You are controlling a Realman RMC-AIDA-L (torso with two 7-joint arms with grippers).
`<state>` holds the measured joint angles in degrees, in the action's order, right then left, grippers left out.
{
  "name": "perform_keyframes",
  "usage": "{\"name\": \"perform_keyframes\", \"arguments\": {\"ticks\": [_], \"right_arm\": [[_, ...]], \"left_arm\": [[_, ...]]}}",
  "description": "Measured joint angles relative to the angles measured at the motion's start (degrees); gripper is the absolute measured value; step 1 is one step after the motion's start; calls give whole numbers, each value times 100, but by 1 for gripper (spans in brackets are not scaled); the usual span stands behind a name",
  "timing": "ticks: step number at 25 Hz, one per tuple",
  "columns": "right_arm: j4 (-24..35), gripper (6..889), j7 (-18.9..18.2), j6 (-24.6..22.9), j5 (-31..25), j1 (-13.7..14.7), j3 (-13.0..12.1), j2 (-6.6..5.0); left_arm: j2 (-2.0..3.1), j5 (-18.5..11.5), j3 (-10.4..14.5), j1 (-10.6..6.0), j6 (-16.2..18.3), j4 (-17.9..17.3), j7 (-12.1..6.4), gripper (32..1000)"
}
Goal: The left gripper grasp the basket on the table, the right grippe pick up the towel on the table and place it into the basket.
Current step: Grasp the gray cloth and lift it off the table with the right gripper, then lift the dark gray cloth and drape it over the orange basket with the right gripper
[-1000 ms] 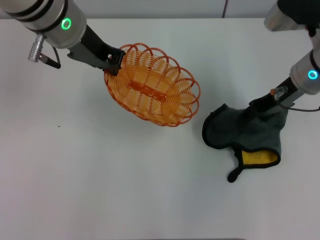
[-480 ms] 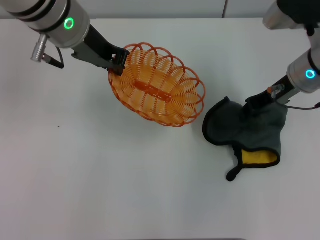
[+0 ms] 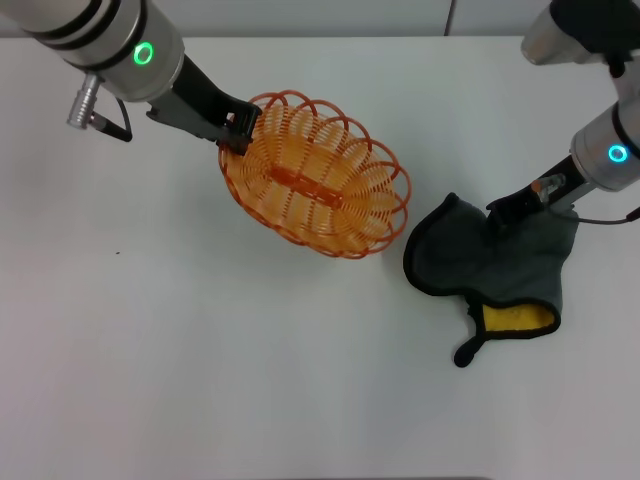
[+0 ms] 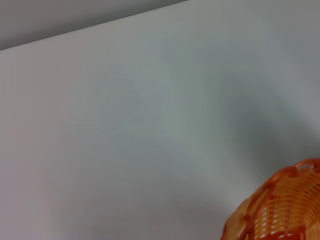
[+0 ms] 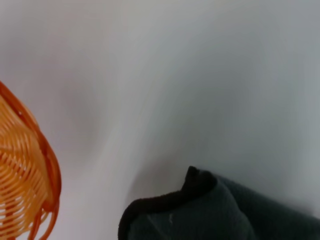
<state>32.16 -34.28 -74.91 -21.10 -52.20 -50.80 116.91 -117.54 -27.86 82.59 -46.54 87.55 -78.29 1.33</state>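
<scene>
The oval orange wire basket [image 3: 318, 175] is held above the white table [image 3: 200, 350] at centre back, and my left gripper [image 3: 237, 124] is shut on its far-left rim. A slice of the basket [image 4: 280, 210] shows in the left wrist view and its rim [image 5: 27, 170] in the right wrist view. The dark grey towel [image 3: 490, 265] lies to the right, with a yellow patch [image 3: 518, 318] and a black loop [image 3: 468, 350] at its near end. My right gripper [image 3: 508, 210] is shut on the towel's far edge, bunching it up. The towel [image 5: 210, 215] fills a corner of the right wrist view.
A silver connector and cable [image 3: 88, 105] hang off the left arm. Bare tabletop stretches across the near half and the left side. The table's back edge [image 3: 330, 37] runs just behind the basket.
The left gripper has carried the basket a little to the right, toward the towel. The right gripper has closed on the towel's far edge.
</scene>
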Motion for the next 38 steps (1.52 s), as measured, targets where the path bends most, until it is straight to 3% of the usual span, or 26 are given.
{"name": "perform_keyframes", "arguments": {"ticks": [15, 22, 27, 30, 38], "right_arm": [[207, 6, 25, -284, -45, 0, 0, 23], [1362, 7, 277, -1008, -43, 276, -41, 128], [1644, 7, 370, -1253, -47, 298, -51, 147], [2148, 7, 482, -1576, -93, 372, -96, 175], [3837, 7, 1078, -2201, -715, 659, -1054, 182]], "left_arm": [[16, 4, -1, 91, -57, 51, -19, 75], [37, 49, -35, 124, -148, 229, -27, 75], [47, 64, -110, 127, -251, 477, -71, 75], [47, 66, -211, 139, -275, 531, -122, 75], [55, 136, -265, 207, -285, 557, -141, 75]]}}
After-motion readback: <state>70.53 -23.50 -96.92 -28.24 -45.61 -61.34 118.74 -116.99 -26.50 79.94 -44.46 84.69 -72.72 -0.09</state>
